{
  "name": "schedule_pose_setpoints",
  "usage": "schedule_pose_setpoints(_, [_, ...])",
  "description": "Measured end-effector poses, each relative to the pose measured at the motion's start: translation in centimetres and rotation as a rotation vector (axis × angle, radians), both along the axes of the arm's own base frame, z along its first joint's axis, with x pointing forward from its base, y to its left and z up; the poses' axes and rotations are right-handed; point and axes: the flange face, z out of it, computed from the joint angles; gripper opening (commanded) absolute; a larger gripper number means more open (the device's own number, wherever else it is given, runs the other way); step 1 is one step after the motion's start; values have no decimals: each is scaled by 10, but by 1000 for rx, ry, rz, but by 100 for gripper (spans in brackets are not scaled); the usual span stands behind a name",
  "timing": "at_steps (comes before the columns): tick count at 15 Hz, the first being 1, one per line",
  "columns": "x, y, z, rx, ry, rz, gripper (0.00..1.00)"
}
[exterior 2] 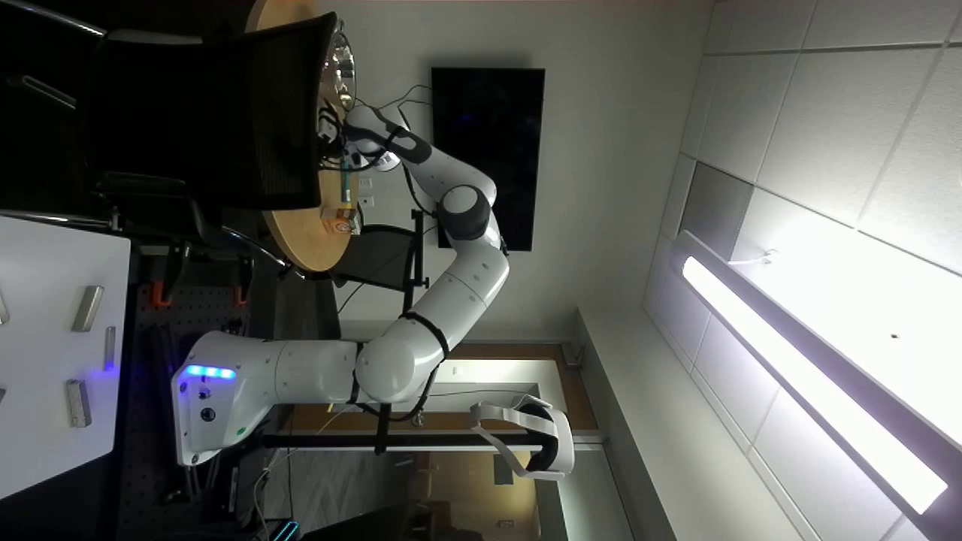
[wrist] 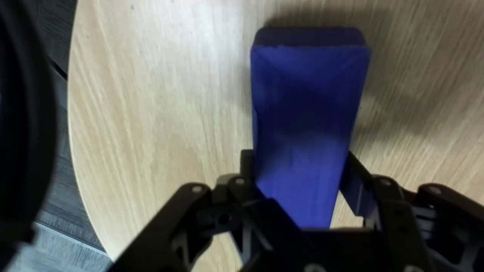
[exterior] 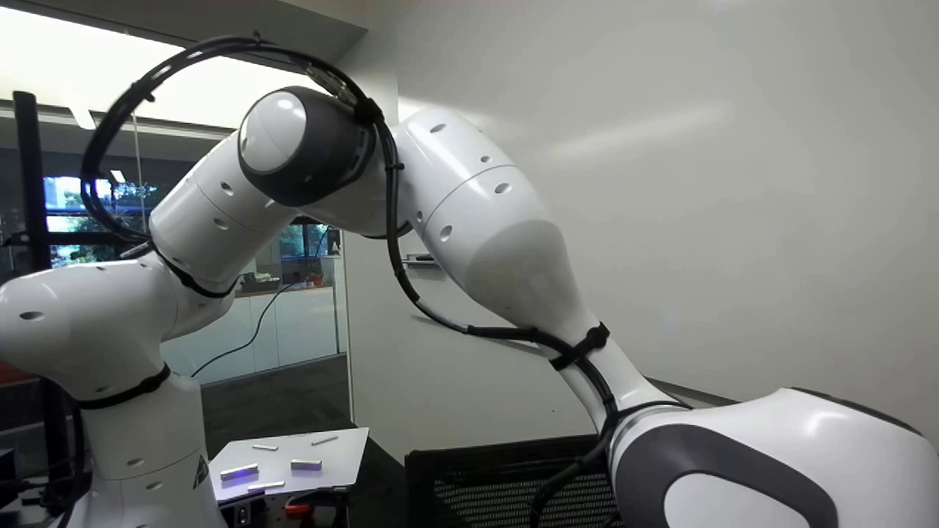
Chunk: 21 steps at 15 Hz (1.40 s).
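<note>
In the wrist view, my gripper (wrist: 300,162) has its two black fingers against the long sides of a blue block (wrist: 308,94). The block is long and rectangular and points away from the gripper; its near end is hidden by the gripper body. It is over or on the light wood table (wrist: 159,124) and throws a shadow to the right; I cannot tell whether it is raised. In an exterior view, which stands sideways, the arm reaches the wooden table (exterior 2: 304,233), and the gripper is mostly hidden behind a dark chair (exterior 2: 203,120).
A shiny metal bowl (exterior 2: 343,71) and an orange-and-white box (exterior 2: 342,220) stand on the wooden table. The table's curved edge shows in the wrist view, beside a dark blurred curved shape (wrist: 26,113). A white table (exterior 2: 45,421) with several metal bars is near the robot base.
</note>
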Motion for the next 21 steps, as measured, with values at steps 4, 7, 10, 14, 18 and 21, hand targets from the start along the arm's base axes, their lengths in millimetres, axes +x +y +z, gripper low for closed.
schedule_pose_setpoints(4, [-1,-11,5,1,-22,-31,31])
schedule_pose_setpoints(7, [2,-22,15,-11,-44,-45,31])
schedule_pose_setpoints(10, [11,-25,35,-27,-76,-41,31])
schedule_pose_setpoints(14, [31,-16,77,-42,-142,-19,31])
schedule_pose_setpoints(18, [57,8,135,-57,-240,44,31])
schedule_pose_setpoints(21, [75,30,179,-67,-326,109,31])
